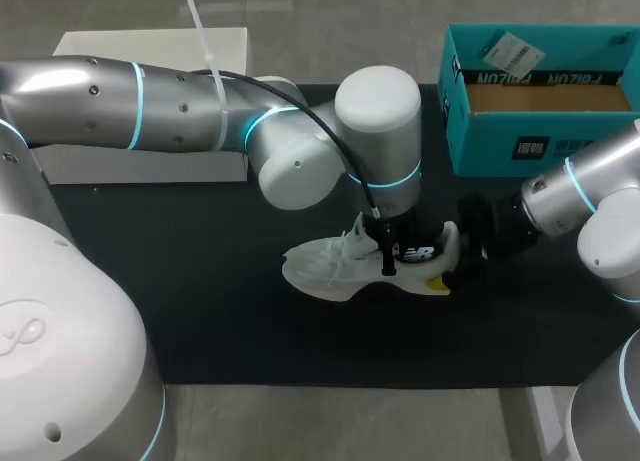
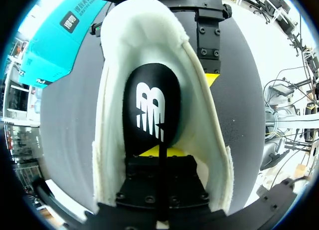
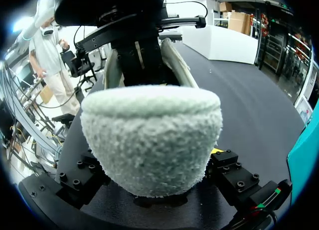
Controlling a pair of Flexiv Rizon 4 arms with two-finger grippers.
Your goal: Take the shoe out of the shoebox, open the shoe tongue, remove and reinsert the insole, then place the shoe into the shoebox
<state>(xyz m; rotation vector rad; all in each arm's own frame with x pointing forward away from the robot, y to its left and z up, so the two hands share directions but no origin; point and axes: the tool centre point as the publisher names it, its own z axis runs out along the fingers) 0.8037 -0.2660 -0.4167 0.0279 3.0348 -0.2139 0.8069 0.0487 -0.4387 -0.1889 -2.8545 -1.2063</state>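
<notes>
The left gripper (image 1: 388, 256) is sunk into the white shoe (image 1: 325, 266), above the black insole (image 2: 149, 108); I can't tell if it's open or closed. With a poor hold, the insole could slip back or drag the shoe up. The right gripper (image 1: 455, 261) pinches the heel from both sides; a weak pinch would let the shoe twist. I count one shoe, one insole, and one teal shoebox (image 1: 500, 146) standing apart.

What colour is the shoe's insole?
Black with a white logo; the insole shows best in the left wrist view.
</notes>
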